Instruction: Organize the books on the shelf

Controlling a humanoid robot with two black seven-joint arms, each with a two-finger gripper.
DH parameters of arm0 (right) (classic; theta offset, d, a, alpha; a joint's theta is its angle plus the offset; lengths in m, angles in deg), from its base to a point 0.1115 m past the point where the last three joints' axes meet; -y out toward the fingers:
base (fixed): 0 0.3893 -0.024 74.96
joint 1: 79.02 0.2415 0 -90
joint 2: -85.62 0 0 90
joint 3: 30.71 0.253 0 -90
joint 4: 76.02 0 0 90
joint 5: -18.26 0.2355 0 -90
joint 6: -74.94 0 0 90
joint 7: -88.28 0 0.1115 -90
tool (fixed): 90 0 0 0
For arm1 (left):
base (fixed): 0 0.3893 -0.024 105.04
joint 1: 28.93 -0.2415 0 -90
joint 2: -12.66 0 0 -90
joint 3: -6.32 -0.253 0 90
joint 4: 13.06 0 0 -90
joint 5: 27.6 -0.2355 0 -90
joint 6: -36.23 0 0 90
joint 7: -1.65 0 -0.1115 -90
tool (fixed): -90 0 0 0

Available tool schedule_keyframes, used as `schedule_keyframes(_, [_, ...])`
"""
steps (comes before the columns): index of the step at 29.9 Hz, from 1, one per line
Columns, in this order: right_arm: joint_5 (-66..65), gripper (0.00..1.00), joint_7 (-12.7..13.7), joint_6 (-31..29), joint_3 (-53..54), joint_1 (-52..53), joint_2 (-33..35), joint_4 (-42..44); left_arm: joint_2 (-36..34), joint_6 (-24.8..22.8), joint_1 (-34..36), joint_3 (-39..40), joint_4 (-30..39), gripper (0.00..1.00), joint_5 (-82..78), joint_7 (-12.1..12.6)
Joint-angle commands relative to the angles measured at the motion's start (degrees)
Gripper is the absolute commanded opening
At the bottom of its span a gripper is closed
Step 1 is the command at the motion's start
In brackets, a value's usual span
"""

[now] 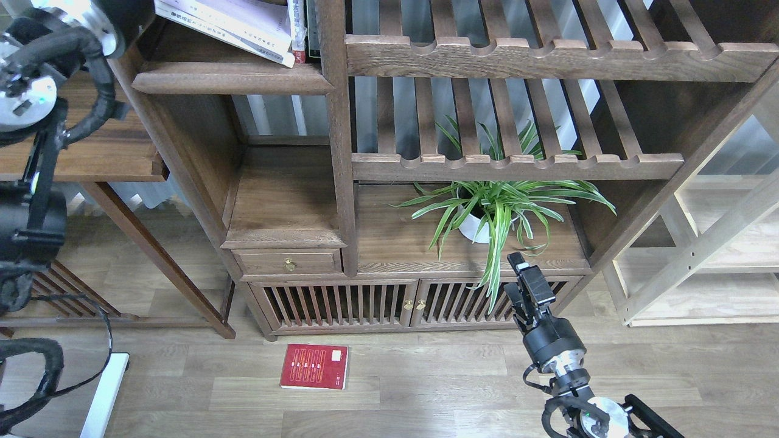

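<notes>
A dark red book with small photos lies flat on the floor in front of the bookcase. On the dark brown shelf at the top left, pale books lean over to the left against upright spines. My left arm rises along the left edge; its gripper is past the top of the view. My right gripper hangs low at the right, in front of the cabinet doors and just under the plant's leaves. It is dark and seen side-on, with nothing visibly held.
A potted spider plant stands on the lower right ledge under two slatted racks. A small drawer and slatted doors sit below. A brown side table is on the left, a pale frame on the right.
</notes>
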Motion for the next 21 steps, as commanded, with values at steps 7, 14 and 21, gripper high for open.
schedule_keyframes(7, [0.3, 1.0, -0.1, 3.4, 0.2, 2.5, -1.1, -1.5, 5.9, 0.0, -2.7, 3.0, 2.2, 0.67, 0.0, 0.0])
schedule_keyframes(14, [0.3, 1.0, -0.4, 3.3, 0.5, 3.0, -2.1, -1.8, 10.6, -1.4, -2.7, 2.3, 1.7, 0.94, 0.0, 0.0])
schedule_keyframes(21, [0.3, 1.0, -0.5, 2.3, 1.9, 3.0, -4.1, -2.8, 13.7, -13.2, -6.0, 2.1, 1.7, 0.99, 0.1, -0.8])
